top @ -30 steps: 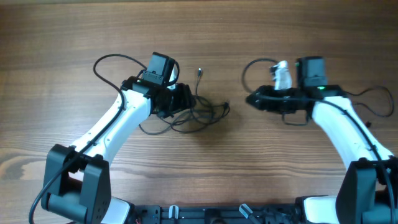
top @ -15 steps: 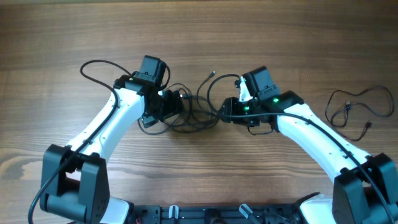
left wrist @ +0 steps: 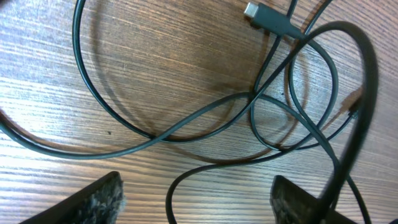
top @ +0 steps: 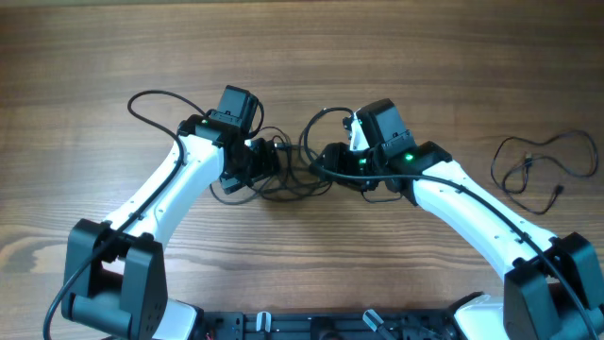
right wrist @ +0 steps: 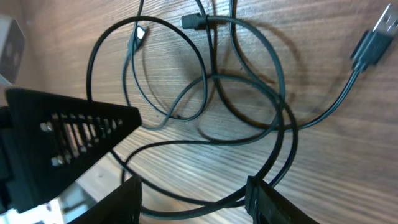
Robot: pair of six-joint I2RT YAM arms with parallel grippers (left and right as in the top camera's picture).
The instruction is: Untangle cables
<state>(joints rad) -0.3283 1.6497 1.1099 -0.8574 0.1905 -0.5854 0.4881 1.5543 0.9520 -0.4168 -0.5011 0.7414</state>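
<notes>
We find the left gripper [left wrist: 198,194] and right gripper [right wrist: 193,194], jaws released, flanking the tangled cables [top: 294,179] on the tabletop [top: 302,57].

The left arm [top: 175,184] and right arm [top: 472,203] are clad in white shells, with black joints, bases and wrist camera blocks. A green light [top: 409,157] is lit on the right wrist. A thick black cable [top: 151,97] is looped from the left arm. The left gripper [left wrist: 198,190] is fitted with black, speckled fingers [left wrist: 99,198].
</notes>
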